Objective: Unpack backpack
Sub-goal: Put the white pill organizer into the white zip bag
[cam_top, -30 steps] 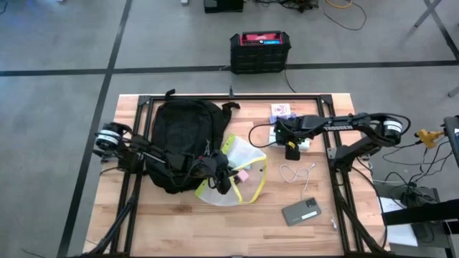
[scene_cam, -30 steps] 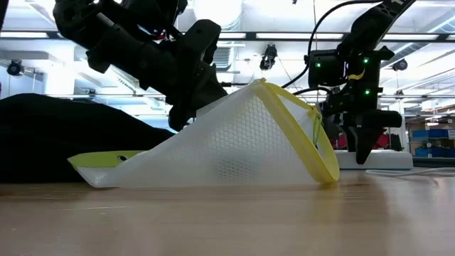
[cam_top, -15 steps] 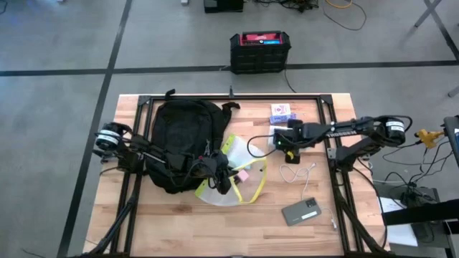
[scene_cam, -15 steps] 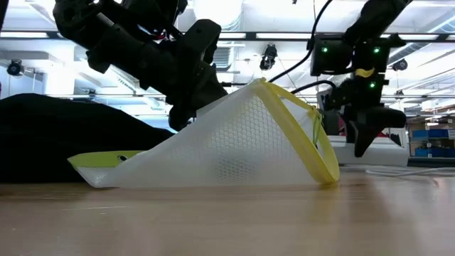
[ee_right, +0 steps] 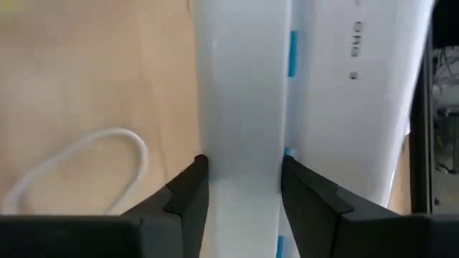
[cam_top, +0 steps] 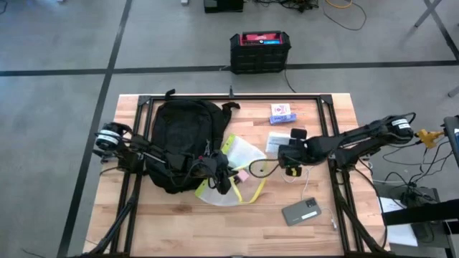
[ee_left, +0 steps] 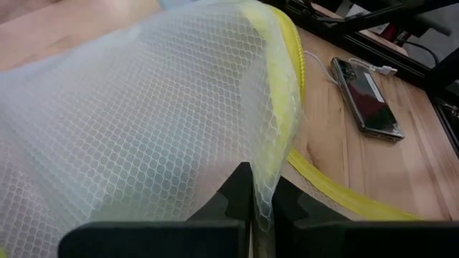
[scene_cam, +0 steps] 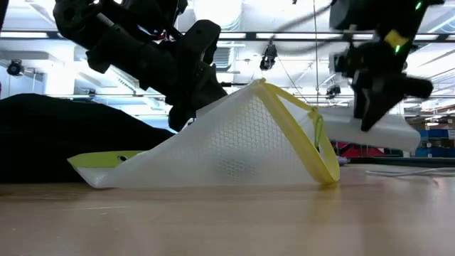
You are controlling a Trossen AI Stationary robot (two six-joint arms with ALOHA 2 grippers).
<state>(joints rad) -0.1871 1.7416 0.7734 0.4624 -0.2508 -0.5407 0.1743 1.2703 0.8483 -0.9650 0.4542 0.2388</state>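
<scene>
- High view: backpack [cam_top: 183, 143] lay toward desk's left edge, long axis running front to back; left tool [cam_top: 219, 177] nearer, just right of it, right tool [cam_top: 290, 163] well apart.
- Low view: mesh pouch [scene_cam: 242, 146] tented up.
- Left wrist view: left tool pinched pouch mesh.
- Right wrist view: right tool [ee_right: 240, 188] clamped white box [ee_right: 244, 107].

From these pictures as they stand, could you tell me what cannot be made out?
- Inside of the backpack: high view, its own black fabric and the left arm hide it.
- Print on the white box held by the right gripper: right wrist view, too blurred.
- The small pink thing in the mesh pouch: high view, too small.
- Left gripper: its fingers pinch the mesh; anything behind is veiled.
</scene>
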